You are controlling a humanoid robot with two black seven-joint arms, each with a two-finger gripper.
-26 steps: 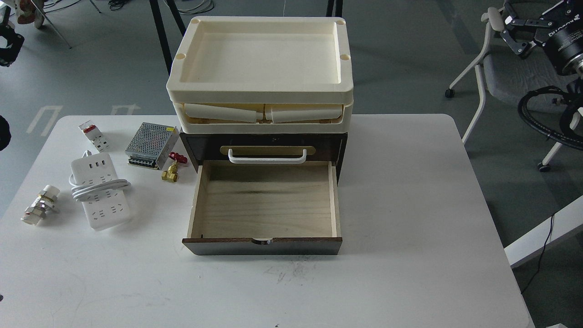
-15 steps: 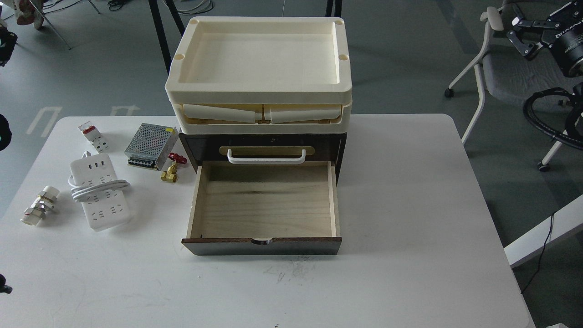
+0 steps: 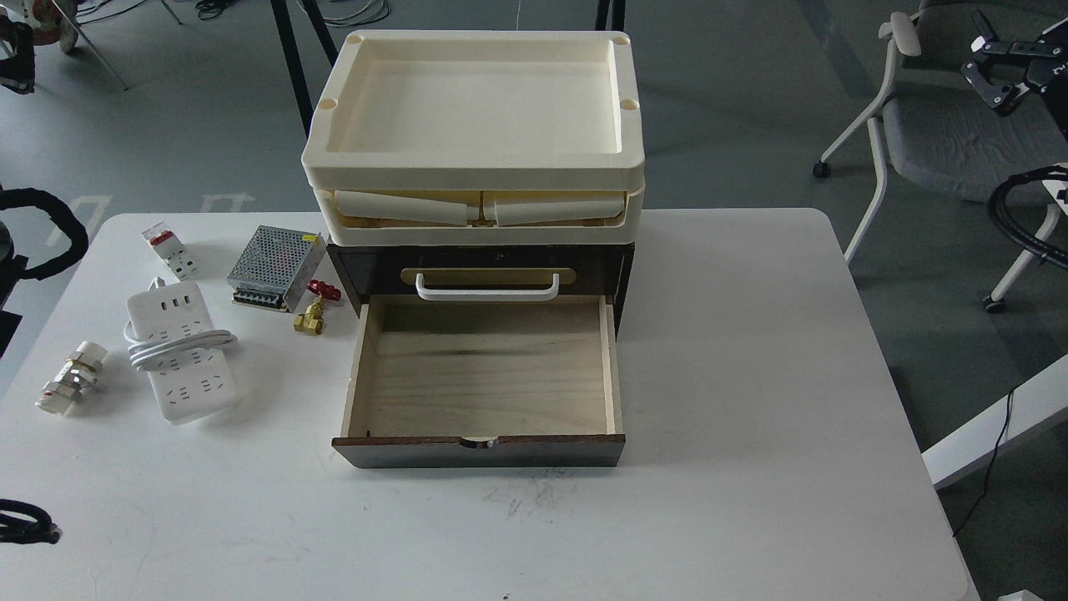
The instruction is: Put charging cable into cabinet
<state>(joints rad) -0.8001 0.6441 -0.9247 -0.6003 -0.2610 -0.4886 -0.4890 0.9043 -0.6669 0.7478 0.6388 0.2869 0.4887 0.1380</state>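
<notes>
The charging cable (image 3: 179,355), a white power strip with its thick cord looped around it, lies flat on the left of the white table (image 3: 751,376). The cabinet (image 3: 360,271) stands mid-table with cream trays (image 3: 476,108) stacked on top. Its pale-wood-lined drawer (image 3: 484,376) is pulled out and empty, and the white handle (image 3: 488,290) shows above it. My left gripper (image 3: 10,54) is a dark shape at the top left edge, far above the cable. My right gripper (image 3: 993,71) is at the top right, off the table, with its fingers apart and empty.
A perforated metal power-supply box (image 3: 275,267), a white-and-red breaker (image 3: 171,249), a brass valve with a red handle (image 3: 315,306) and a white-and-metal fitting (image 3: 71,377) lie around the cable. A grey chair (image 3: 943,133) stands right of the table. Black arm hoses (image 3: 50,225) show at the left edge.
</notes>
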